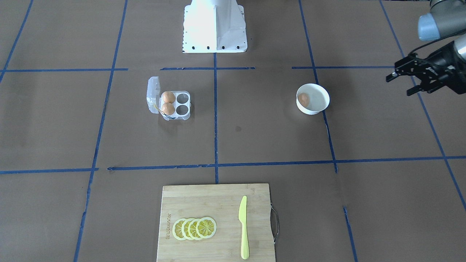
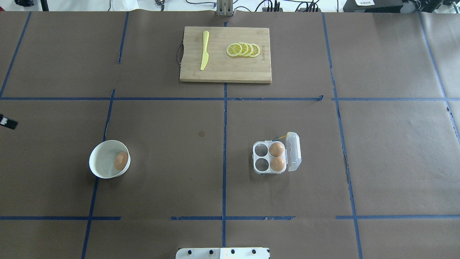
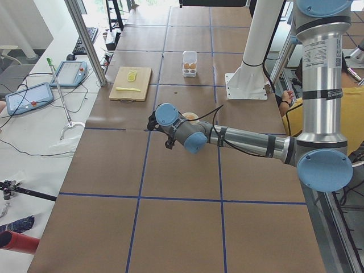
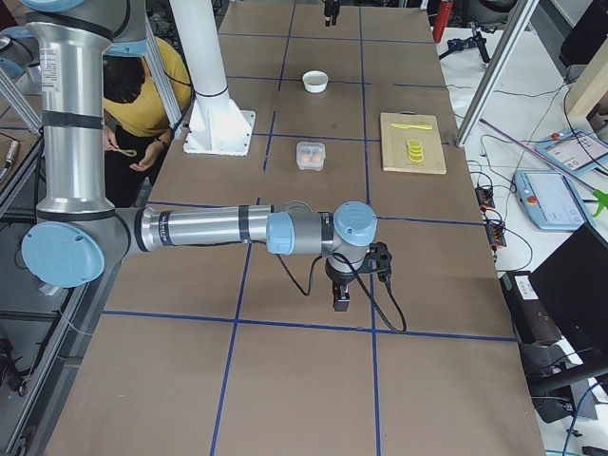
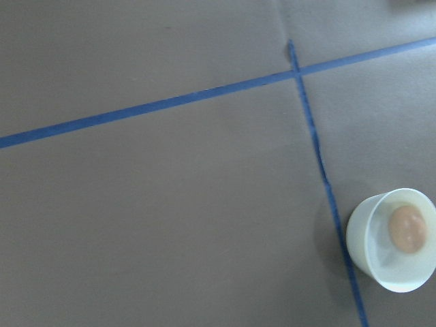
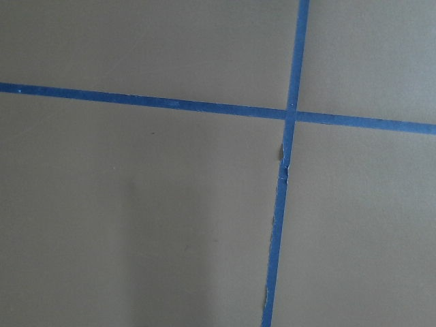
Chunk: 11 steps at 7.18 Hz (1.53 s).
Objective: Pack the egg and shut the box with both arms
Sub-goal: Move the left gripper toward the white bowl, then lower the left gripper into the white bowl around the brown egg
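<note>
The clear egg box point(image 1: 183, 103) point(image 2: 261, 157) lies open on the brown table, its lid point(image 1: 153, 94) standing up at one side. Two orange-brown eggs point(image 1: 168, 97) point(image 1: 168, 108) fill the two cups next to the lid; the other two cups are empty. A third egg point(image 1: 303, 98) point(image 2: 120, 160) point(image 5: 407, 227) lies in the white bowl point(image 1: 319, 106) point(image 2: 101, 158) point(image 5: 378, 262). My left gripper point(image 1: 399, 86) is open and empty, above the table well to the side of the bowl. My right gripper point(image 4: 339, 288) shows only in the exterior right view, far from the box; it is open.
A bamboo cutting board point(image 1: 218, 202) point(image 2: 233, 70) with a yellow-green knife point(image 1: 243, 227) and several lemon slices point(image 1: 194, 228) lies at the table's far edge. The white robot base point(image 1: 214, 27) stands behind the box. A person in yellow point(image 4: 142, 90) sits beside the base.
</note>
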Motion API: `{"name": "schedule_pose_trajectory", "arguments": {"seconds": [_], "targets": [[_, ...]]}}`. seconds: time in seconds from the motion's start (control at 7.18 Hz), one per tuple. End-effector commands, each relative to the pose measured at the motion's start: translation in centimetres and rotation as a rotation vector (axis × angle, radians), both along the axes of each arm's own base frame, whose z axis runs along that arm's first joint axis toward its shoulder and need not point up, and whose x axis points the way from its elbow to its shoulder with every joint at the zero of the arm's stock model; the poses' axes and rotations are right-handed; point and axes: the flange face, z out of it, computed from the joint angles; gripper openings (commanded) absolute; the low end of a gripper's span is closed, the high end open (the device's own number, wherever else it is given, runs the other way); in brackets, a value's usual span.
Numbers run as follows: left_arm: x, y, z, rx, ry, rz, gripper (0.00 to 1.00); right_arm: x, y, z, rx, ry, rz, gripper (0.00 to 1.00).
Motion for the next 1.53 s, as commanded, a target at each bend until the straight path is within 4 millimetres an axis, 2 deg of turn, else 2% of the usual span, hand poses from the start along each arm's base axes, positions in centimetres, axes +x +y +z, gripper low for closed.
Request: {"name": "schedule_pose_trajectory", "arguments": {"seconds": [0.0, 0.28, 0.42, 0.7, 0.84, 0.97, 1.11, 1.25, 1.39], "targets": [[6.4, 3.5, -2.1, -0.044, 0.058, 0.094, 1.0, -0.2, 0.4, -0.2, -0.003, -0.041, -0.003, 1.0], [12.1, 6.1, -3.7, -0.127, 0.049, -0.018, 1.0, -0.6, 0.6, -0.4, -0.012, -0.093, -0.005, 1.0], [13.9, 7.0, -4.1, -0.207, 0.041, -0.023, 1.0, -0.6, 0.6, -0.5, -0.006, -0.094, -0.007, 1.0], [16.1, 7.6, -4.1, -0.187, 0.02, -0.053, 0.96, -0.6, 0.4, -0.5, 0.026, -0.097, -0.01, 1.0], [16.5, 7.1, -3.4, -0.185, 0.002, -0.086, 0.91, -0.6, 0.5, -0.2, 0.033, -0.1, -0.008, 1.0], [17.9, 6.2, -5.4, -0.223, 0.028, -0.099, 0.9, -0.6, 0.7, 0.0, 0.029, -0.102, -0.008, 1.0], [20.3, 6.2, -6.0, -0.279, 0.03, -0.093, 0.89, -0.6, 0.8, 0.1, 0.026, -0.111, -0.008, 1.0], [21.4, 6.3, -5.6, -0.288, 0.019, -0.085, 0.85, -0.6, 0.8, 0.2, 0.025, -0.11, -0.008, 1.0], [21.5, 6.2, -5.1, -0.293, 0.012, -0.087, 0.83, -0.6, 0.8, 0.2, 0.022, -0.111, -0.007, 1.0]]}}
